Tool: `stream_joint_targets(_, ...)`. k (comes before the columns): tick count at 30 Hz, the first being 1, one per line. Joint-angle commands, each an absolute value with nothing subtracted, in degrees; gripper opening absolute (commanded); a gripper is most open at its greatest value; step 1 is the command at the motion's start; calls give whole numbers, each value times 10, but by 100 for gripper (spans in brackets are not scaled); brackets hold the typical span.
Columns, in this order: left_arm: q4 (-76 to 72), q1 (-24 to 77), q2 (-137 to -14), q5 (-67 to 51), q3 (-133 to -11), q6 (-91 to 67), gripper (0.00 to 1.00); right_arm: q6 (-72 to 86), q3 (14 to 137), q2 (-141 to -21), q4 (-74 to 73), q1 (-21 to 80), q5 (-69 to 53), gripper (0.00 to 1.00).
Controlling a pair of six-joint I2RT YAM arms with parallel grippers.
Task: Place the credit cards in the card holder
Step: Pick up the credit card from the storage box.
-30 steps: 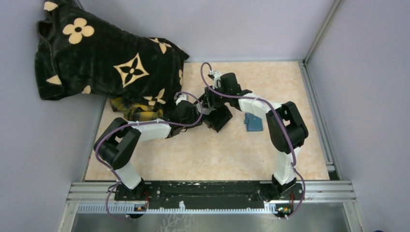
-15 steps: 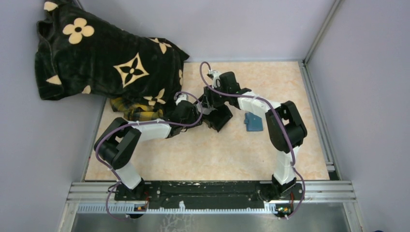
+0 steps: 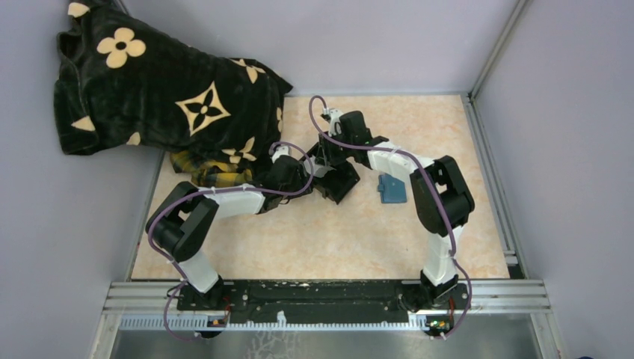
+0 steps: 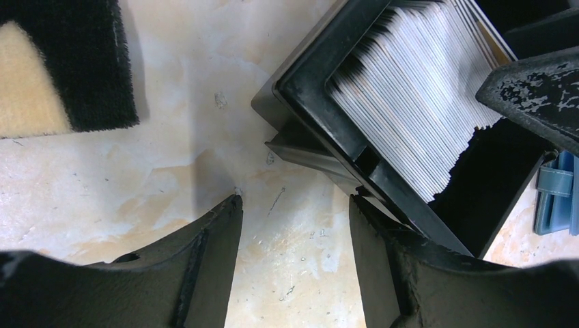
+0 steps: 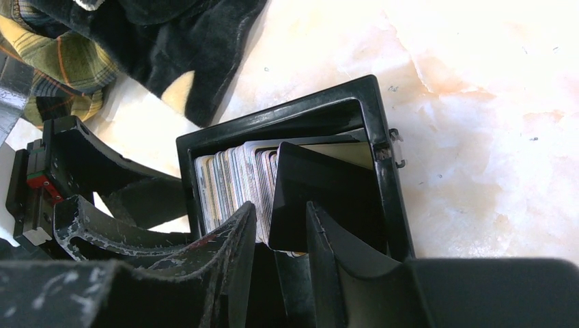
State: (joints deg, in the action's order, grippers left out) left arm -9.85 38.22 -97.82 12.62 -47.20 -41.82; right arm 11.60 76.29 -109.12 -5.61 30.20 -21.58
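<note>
Barely anything moves in the top view: the right tool [image 3: 329, 161] and left tool [image 3: 312, 179] meet over the black box [image 3: 340, 183] just as they did a second ago. The box has not shifted, and the card holder [image 3: 391, 189] lies on the same spot on the surface [image 3: 314, 239], just right of the box and apart from it. At most the right arm has leaned a hair toward the box; jaw detail is too small to read here. Left wrist view: the left tool is spread and holds nothing, with bare surface between its fingers. One finger sits against the box's near corner, probably bracing it. The credit cards [image 4: 410, 89] stand on edge in a tight pale row inside the box; a sliver of blue card holder shows at the right edge. Right wrist view: the right tool's fingers are drawn near each other, with a slim gap left, dipped into the box at the end of the card row beside a dark upright panel [image 5: 321, 191]. I cannot tell whether they already pinch a card. Judgement: this is the pick from the stack. No card has reached the holder yet, and the packed row risks lifting several at once.
</note>
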Motion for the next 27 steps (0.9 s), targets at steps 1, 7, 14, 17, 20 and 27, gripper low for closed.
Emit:
stream_joint_targets(1,-105,386,-998,118,-480,-432,66,120,784,-1071,-52,309,-243,33)
stream_joint_targets(7,-106,386,-1000,116,-480,-435,66,126,776,-1059,-48,308,-250,29)
stream_joint_targets(14,-104,387,-998,116,-479,-436,66,134,768,-1048,-39,308,-259,28)
stream_joint_targets(17,-104,386,-998,117,-477,-438,66,136,764,-1044,-37,308,-260,28)
stream_joint_targets(20,-104,387,-999,115,-476,-441,66,136,761,-1042,-37,308,-263,28)
stream_joint_targets(27,-104,387,-1000,113,-474,-445,66,136,754,-1042,-38,308,-264,31)
